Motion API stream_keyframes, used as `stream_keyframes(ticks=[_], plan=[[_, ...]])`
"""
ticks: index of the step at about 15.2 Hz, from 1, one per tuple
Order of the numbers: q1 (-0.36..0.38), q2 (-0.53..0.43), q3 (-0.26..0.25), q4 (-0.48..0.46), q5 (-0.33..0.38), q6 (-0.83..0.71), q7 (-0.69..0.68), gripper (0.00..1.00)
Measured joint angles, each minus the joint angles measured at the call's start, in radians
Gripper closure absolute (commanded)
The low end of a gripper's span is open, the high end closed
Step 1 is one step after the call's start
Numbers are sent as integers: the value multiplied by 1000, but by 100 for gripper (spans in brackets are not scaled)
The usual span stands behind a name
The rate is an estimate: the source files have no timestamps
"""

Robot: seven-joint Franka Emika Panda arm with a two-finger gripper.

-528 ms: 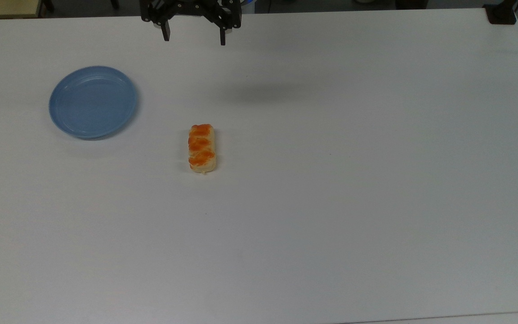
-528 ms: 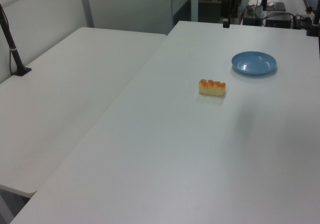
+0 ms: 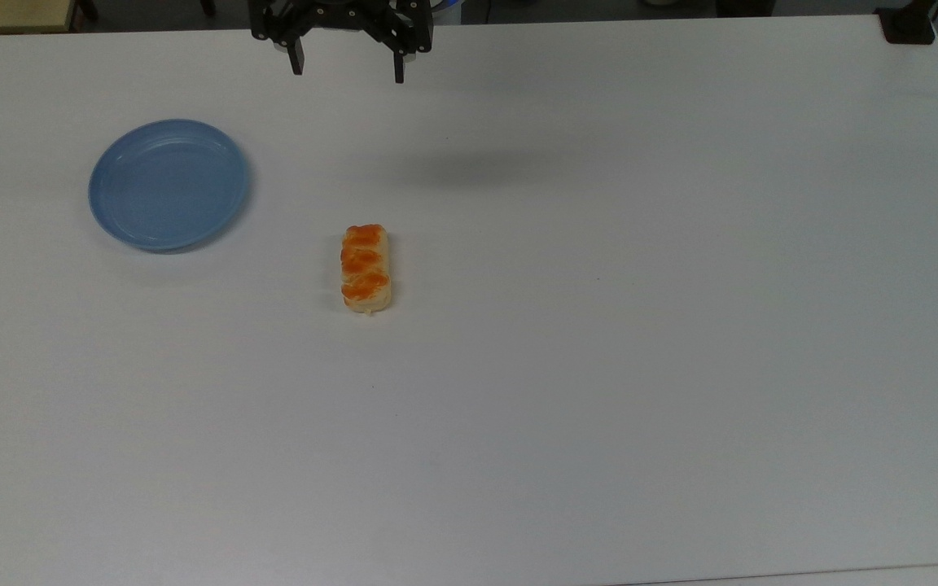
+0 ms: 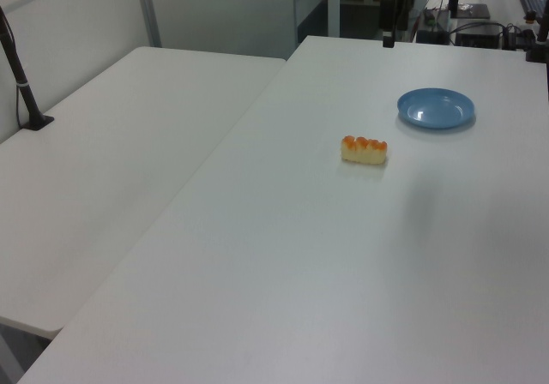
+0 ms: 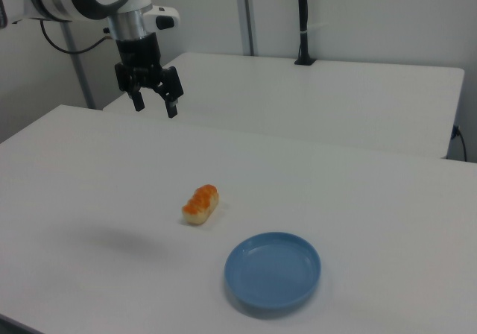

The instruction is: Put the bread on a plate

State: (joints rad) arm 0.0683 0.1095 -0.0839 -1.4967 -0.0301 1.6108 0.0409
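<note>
The bread [image 3: 366, 268], a small pale-yellow loaf with an orange glazed top, lies flat near the middle of the white table [image 3: 640, 325]; it also appears in the left view [image 4: 364, 149] and the right view [image 5: 200, 203]. The light-blue plate [image 3: 168, 184] sits bare to the top view's left of the bread, also seen in the left view [image 4: 436, 108] and the right view [image 5: 273, 270]. My gripper [image 3: 348, 69] hangs open high above the table's far edge, well apart from both; in the right view the gripper [image 5: 155, 106] holds nothing between its fingers.
A second white table [image 4: 120, 161] adjoins on the left view's left, with a black post [image 4: 21, 84] clamped on it. A black clamp [image 3: 909, 24] sits at the top view's upper right corner. Desks with equipment [image 4: 480, 24] stand beyond the far edge.
The gripper has stayed where it was. The bread and plate have not moved.
</note>
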Motion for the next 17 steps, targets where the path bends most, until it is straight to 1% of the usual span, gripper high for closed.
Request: stream_keyframes(ticks=[14, 17], plan=[[-12, 12, -2, 0, 0, 0, -35, 0], [-22, 28, -3, 0, 22, 0, -48, 0]])
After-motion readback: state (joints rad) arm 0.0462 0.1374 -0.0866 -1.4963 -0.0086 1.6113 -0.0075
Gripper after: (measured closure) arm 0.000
